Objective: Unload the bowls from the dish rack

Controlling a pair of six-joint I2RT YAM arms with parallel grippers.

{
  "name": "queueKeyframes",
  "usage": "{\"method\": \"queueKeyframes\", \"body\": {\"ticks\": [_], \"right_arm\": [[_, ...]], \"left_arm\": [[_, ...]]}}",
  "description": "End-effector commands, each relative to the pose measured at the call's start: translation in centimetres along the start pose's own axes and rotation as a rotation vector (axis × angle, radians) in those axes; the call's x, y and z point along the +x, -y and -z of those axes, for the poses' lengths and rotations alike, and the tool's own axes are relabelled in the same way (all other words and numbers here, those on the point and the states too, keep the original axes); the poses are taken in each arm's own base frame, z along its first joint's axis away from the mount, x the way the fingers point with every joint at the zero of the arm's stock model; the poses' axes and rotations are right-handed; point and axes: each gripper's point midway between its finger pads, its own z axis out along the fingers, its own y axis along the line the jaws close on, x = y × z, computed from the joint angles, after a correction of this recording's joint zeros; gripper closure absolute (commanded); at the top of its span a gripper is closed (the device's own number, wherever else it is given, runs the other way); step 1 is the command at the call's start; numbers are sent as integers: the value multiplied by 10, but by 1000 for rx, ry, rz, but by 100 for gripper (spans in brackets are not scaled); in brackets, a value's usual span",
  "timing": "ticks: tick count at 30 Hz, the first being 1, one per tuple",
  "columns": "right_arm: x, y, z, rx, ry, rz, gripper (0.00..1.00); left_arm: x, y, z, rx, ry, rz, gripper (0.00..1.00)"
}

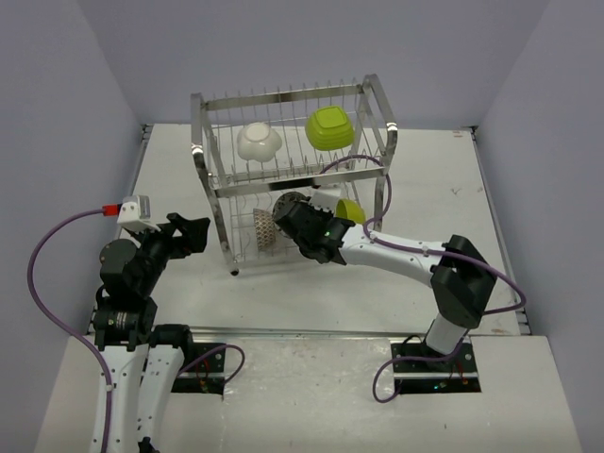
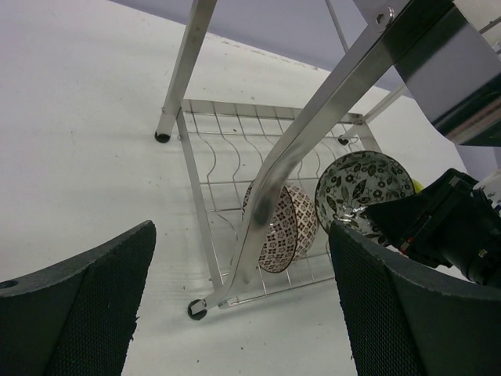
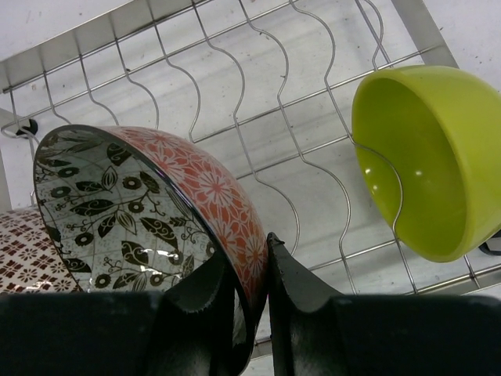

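**Top view.** Rack (image 1: 198, 151): two tiers of shiny steel wire, four polished posts, rows of thin dividers.
- Upper tier: white bowl (image 1: 259, 142), glossy, wavy rim, stood on edge. Beside it, square green bowl (image 1: 330, 128), smooth, with rounded corners.
- Lower tier: red-and-white bowl (image 1: 265, 229) on edge at the left, flowered bowl (image 1: 288, 203) next to it, round green bowl (image 1: 350, 209) at the right.
- Right gripper (image 1: 300, 219): reaching into the lower tier, at the flowered bowl.
- Left gripper (image 1: 189, 233): near the rack's left side, apart from it, spread wide, nothing held.
- Table (image 1: 453, 189): pale and matt, no bowl on it in view.
- Progress, as judged: none unloaded, all five left to do, the first one gripped.

**Left wrist view.** Two dark fingers (image 2: 86, 305) with mesh-textured pads, far apart and bare. Beyond them, a bent chrome post. Behind it, both patterned bowls on edge among wavy wires: a small dense check on the red-and-white one, black leaves on pale glaze inside the flowered one.

**Right wrist view.** Fingers (image 3: 297, 282) pinched on the flowered bowl's rim, one inside, one outside.
- Flowered bowl: tilted on edge in the lower tier, outside orange-red with pale blossoms, inside glossy. Resting on the wires or lifted clear, not possible to tell.
- Round green bowl: to the right, plain glaze, deep, mouth turned sideways, one wire across it.
- Red-and-white bowl: only a corner showing, at lower left.
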Motion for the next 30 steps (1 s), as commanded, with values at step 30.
{"method": "queueKeyframes", "body": {"ticks": [30], "right_arm": [[97,38,13,-221,-243,94,100]], "left_arm": [[-6,3,0,12,32,-7,9]]}}
